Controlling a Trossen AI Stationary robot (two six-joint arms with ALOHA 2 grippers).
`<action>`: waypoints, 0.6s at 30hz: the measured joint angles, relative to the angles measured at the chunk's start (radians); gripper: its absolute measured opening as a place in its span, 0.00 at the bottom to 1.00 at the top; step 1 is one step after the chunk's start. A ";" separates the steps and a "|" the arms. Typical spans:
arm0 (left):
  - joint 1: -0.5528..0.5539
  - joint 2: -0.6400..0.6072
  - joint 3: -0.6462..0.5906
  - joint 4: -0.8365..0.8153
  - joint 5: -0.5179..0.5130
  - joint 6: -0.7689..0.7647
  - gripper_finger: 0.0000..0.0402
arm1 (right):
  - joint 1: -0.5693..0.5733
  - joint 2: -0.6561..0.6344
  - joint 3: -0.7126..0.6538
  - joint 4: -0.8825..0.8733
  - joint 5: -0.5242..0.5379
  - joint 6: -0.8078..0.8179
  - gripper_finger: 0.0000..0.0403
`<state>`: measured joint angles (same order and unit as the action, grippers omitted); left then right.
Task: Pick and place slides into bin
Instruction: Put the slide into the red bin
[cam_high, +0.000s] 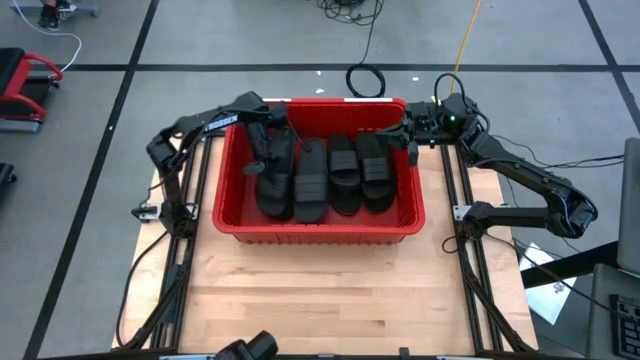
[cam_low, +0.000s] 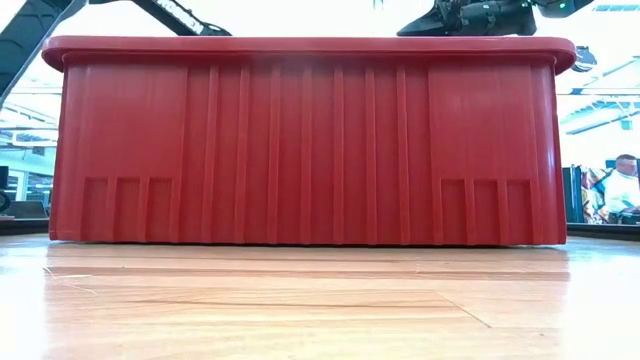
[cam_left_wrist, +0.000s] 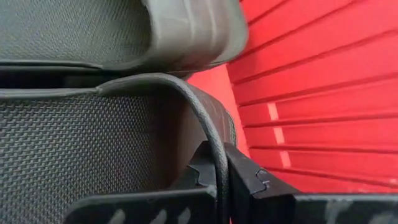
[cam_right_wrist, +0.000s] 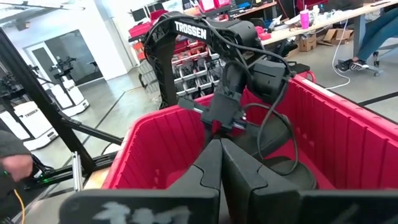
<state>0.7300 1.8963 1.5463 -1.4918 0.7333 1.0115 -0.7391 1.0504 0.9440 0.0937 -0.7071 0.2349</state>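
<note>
While reaching inside the bin (cam_high: 318, 226), left gripper (cam_left_wrist: 222, 180) pinches the strap of the leftmost slide (cam_high: 272, 175); remaining slides (cam_high: 345, 172) lie just beside it; right gripper (cam_right_wrist: 220, 163), fingers together, empty, hovers over the bin's far right corner.

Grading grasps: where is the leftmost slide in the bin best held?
Grip this slide by its strap: the band arches off the sole, leaving finger room underneath. Come from above, as the bin walls block the sides. The left gripper pinches it there; the right gripper hovers shut at the bin's far rim.
</note>
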 joint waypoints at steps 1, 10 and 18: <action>0.000 0.007 0.000 0.006 0.000 -0.010 0.00 | 0.000 0.000 0.000 0.000 0.000 0.007 0.00; 0.005 0.016 0.000 0.055 0.025 -0.169 0.00 | 0.000 0.000 0.000 0.000 0.000 0.015 0.00; 0.010 0.016 0.000 0.070 0.058 -0.255 0.00 | 0.000 0.000 0.000 0.000 0.000 0.015 0.00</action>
<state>0.7396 1.9121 1.5463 -1.4214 0.7910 0.7563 -0.7391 1.0500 0.9440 0.0937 -0.7074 0.2497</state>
